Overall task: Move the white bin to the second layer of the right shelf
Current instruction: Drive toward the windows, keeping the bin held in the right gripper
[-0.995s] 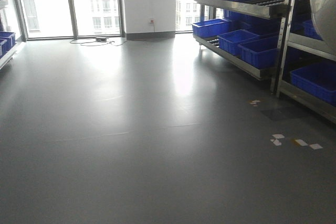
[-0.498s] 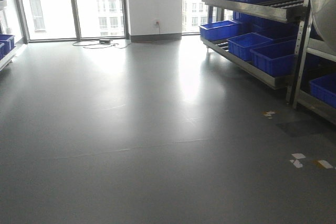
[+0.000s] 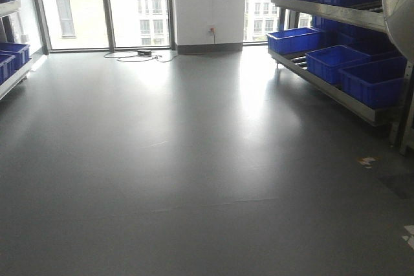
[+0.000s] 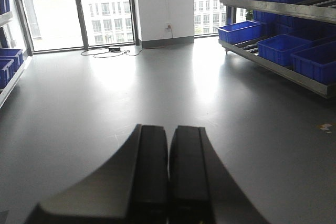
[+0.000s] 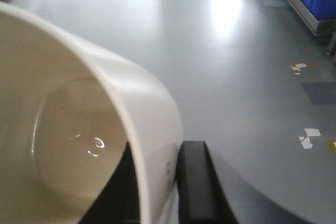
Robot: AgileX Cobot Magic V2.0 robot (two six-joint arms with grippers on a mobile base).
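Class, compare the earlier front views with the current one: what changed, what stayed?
The base rolled forward, turning left: floor tape slid down-right, blue crates shifted right. Crates stayed on their rack; the white bin stayed at upper right.

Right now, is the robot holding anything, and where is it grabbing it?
The right gripper pinches the smooth cream-white plastic bin by its rim wall; the left gripper holds nothing.

Blue crates (image 3: 330, 63) at two o'clock. Windows (image 3: 139, 14) and power strip (image 3: 144, 52) at twelve. Paper scraps (image 3: 367, 159) at four on grey floor (image 3: 194, 159).
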